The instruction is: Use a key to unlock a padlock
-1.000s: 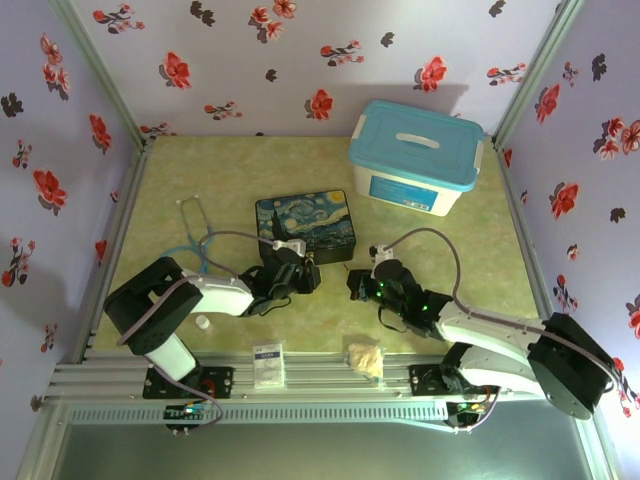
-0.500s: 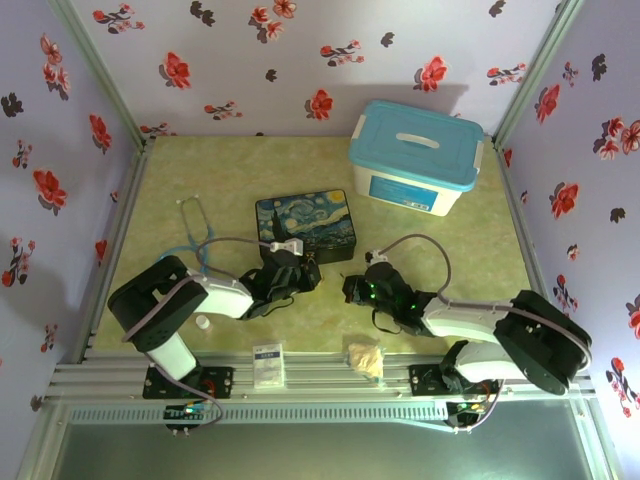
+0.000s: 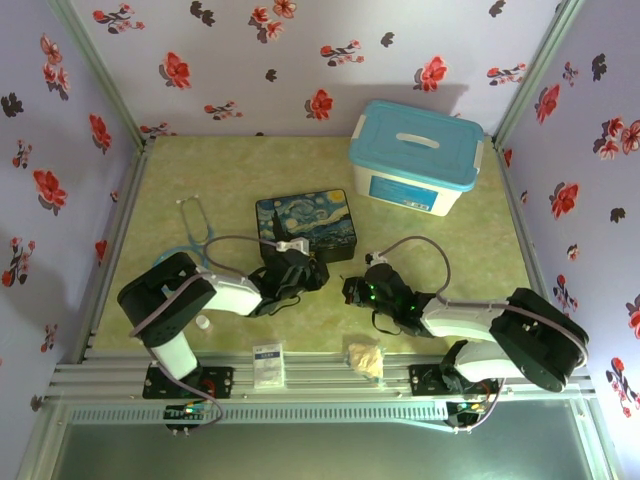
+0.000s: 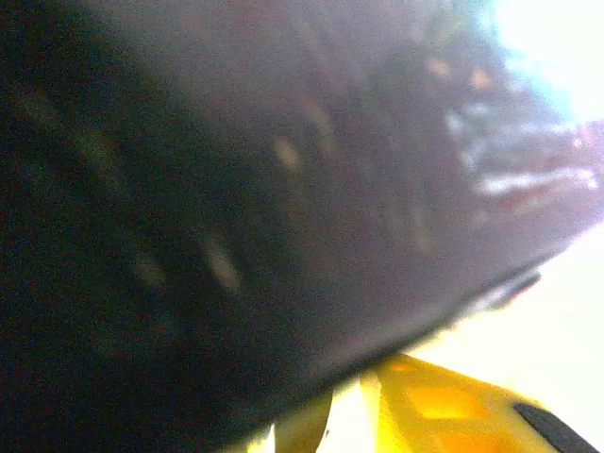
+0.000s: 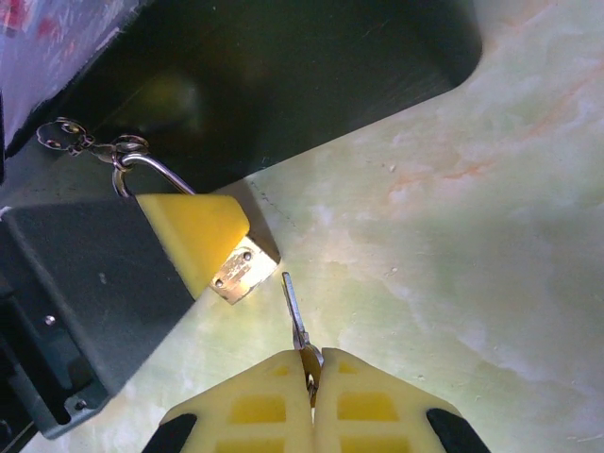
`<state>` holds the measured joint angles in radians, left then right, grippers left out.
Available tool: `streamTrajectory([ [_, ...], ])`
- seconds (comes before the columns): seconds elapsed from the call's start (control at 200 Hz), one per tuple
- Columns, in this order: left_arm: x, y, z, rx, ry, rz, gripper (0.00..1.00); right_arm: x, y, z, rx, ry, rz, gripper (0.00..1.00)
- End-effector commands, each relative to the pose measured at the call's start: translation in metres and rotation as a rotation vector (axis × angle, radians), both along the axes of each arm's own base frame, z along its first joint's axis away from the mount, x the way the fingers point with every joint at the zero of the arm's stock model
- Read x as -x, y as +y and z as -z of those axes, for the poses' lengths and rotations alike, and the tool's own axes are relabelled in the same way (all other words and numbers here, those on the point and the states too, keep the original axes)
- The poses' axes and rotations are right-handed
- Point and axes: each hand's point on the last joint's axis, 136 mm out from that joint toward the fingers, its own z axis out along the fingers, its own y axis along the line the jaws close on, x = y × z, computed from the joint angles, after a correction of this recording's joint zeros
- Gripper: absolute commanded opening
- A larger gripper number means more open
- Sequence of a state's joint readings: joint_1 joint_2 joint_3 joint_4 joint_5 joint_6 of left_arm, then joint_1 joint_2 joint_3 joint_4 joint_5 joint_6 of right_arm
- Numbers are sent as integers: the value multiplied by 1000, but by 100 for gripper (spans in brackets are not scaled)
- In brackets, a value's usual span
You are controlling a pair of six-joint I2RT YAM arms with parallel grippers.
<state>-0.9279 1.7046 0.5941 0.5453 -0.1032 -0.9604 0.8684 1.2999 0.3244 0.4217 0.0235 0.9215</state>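
In the right wrist view the small brass padlock [image 5: 242, 271] sticks out from under a yellow finger [image 5: 193, 231] of my left gripper, its riveted bottom face turned toward the key. Its silver shackle [image 5: 142, 166] curves up to the left with a small ring chain on it. My right gripper [image 5: 311, 359] is shut on the thin grey key [image 5: 294, 310], whose blade points at the padlock's bottom and stops a short way off. From above, the left gripper [image 3: 300, 272] and right gripper [image 3: 352, 290] face each other just in front of the painted box [image 3: 305, 222].
A blue-lidded white container [image 3: 415, 155] stands at the back right. A stethoscope [image 3: 195, 225] lies at the left, and a white bottle cap [image 3: 203, 322] sits near the left arm. A small card [image 3: 267, 365] and a crumpled scrap [image 3: 365, 357] lie at the front edge.
My right gripper has moved down, its arm folding in. The left gripper has edged slightly to the right.
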Motion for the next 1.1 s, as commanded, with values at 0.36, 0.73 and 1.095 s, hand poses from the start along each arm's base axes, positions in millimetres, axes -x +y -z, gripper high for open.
streamTrajectory([
  [0.36, 5, 13, 1, -11, -2, -47, 9, -5, 6, 1, -133, 67, 45, 0],
  [0.73, 4, -5, -38, 208, -4, -57, 0, 15, 18, -2, -242, 137, -170, 0],
  [1.095, 3, -13, -59, 359, -5, -74, 0, 8, 24, -15, -431, 163, -293, 0],
])
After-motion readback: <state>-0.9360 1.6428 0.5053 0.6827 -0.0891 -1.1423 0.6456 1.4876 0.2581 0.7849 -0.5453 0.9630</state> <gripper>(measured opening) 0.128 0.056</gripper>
